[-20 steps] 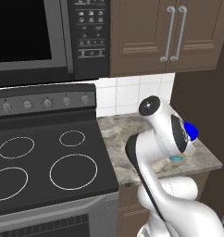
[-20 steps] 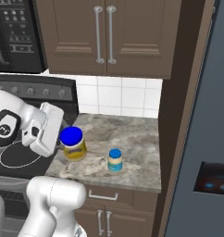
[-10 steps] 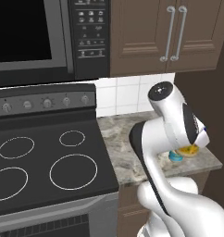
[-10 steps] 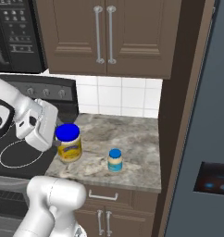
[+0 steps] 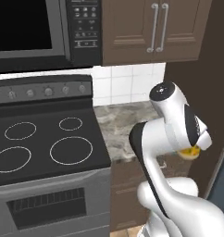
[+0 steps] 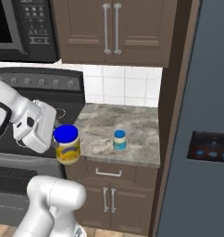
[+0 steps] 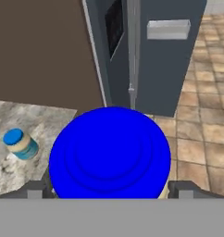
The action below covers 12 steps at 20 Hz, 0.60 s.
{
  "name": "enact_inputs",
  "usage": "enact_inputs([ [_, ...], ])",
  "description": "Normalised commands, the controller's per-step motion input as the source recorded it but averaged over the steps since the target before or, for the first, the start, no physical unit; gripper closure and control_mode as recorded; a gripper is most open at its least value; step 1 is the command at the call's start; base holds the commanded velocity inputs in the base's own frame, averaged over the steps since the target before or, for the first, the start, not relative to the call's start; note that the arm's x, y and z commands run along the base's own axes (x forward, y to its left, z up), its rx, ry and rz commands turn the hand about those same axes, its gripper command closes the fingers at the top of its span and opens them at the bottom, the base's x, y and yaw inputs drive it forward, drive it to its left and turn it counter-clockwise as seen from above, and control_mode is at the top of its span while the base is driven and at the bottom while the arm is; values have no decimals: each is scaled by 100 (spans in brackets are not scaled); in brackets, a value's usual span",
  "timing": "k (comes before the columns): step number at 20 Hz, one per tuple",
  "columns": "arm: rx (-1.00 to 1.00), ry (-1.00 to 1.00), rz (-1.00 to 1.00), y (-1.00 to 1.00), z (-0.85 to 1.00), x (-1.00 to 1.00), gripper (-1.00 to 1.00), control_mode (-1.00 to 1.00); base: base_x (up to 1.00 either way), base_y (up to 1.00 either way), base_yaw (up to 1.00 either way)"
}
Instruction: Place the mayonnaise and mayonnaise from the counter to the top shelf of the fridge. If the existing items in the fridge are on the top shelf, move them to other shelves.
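My gripper [image 6: 63, 144] is shut on the larger mayonnaise jar [image 6: 67, 145], cream-yellow with a blue lid, and holds it in the air just off the counter's [image 6: 137, 134] front left corner. In the hand view its blue lid [image 7: 110, 156] fills the middle, with the dark fingertips [image 7: 36, 190] at either side. From the left base view only the jar's yellow bottom [image 5: 190, 151] peeks out under the hand. The smaller mayonnaise jar [image 6: 119, 140] [image 7: 20, 143] stands upright on the counter. The fridge [image 6: 206, 115] [image 7: 164, 55] is open on the right, but its top shelf is hidden.
A black stovetop [image 5: 44, 143] lies left of the counter, under a microwave [image 5: 35, 28]. Brown wall cabinets [image 6: 111, 30] hang above the counter. A tall brown panel [image 6: 171, 111] separates counter and fridge. Tiled floor [image 7: 202, 125] lies before the fridge.
The whole picture has shifted, so the base has moved. The hand has turned with the big jar, which has left the counter top and now hangs off its front edge.
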Motion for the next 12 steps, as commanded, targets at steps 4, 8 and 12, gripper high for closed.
enact_inputs([
  [4, 0, 0, 0, 0, 0, 0, 100, 100, -99, -68, 0],
  [8, 0, 0, 0, 0, 0, 0, 100, 100, -38, -100, -6],
  [12, 0, 0, 0, 0, 0, 0, 100, 100, 0, -100, 0],
])
